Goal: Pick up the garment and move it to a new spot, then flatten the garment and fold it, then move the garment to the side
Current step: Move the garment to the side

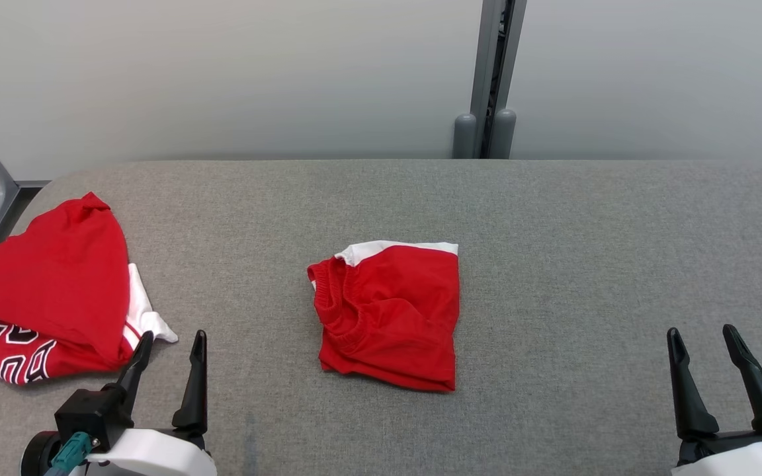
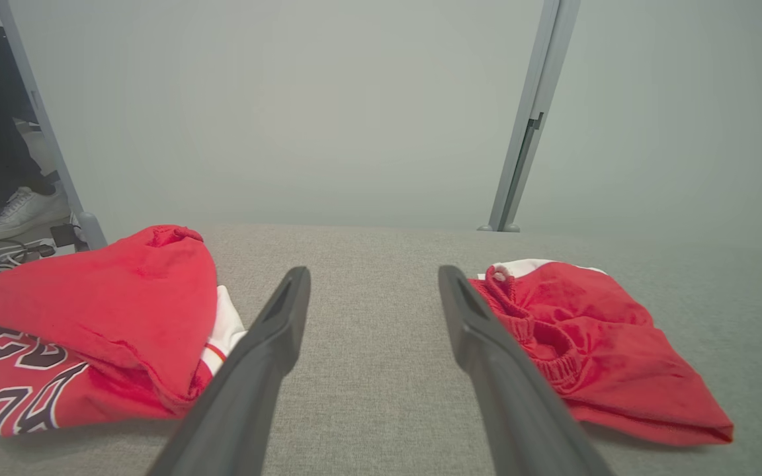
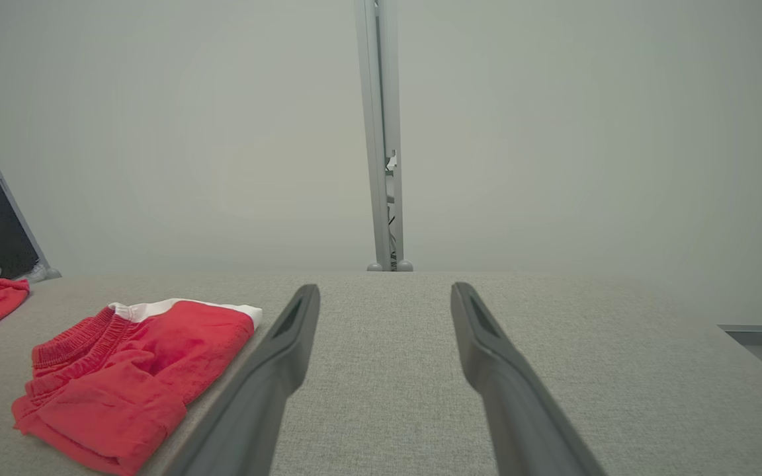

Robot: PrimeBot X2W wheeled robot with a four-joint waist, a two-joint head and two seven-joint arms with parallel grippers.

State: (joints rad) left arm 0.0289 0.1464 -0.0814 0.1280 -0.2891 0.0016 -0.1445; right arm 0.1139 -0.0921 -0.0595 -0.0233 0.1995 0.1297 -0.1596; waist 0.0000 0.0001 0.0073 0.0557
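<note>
One folded red garment [image 1: 391,314] [image 2: 592,337] [image 3: 136,370], white-banded along its far edge and with a gathered waistband on its left, lay flat on the grey table [image 1: 553,231], in front of the single grey post [image 1: 497,66] and slightly to the post's left. Nothing touched it.

A second lot of red cloth, a loose heap [image 1: 57,284] with black-and-white lettering and a white trim, sat far to the left of the post, near the table's left edge. Whether it was one piece or two could not be told.

Two grippers were in view, each with two dark fingers. The left gripper [image 1: 170,340] [image 2: 373,274] hung well to the post's left and nearer the robot, just beside the heap, jaws spread and empty. The right gripper [image 1: 701,332] [image 3: 384,289] hung to the post's right over bare table, likewise spread, gripping nothing.

One white shoe [image 2: 20,210] of a person stood on the floor beyond the table's left end.
</note>
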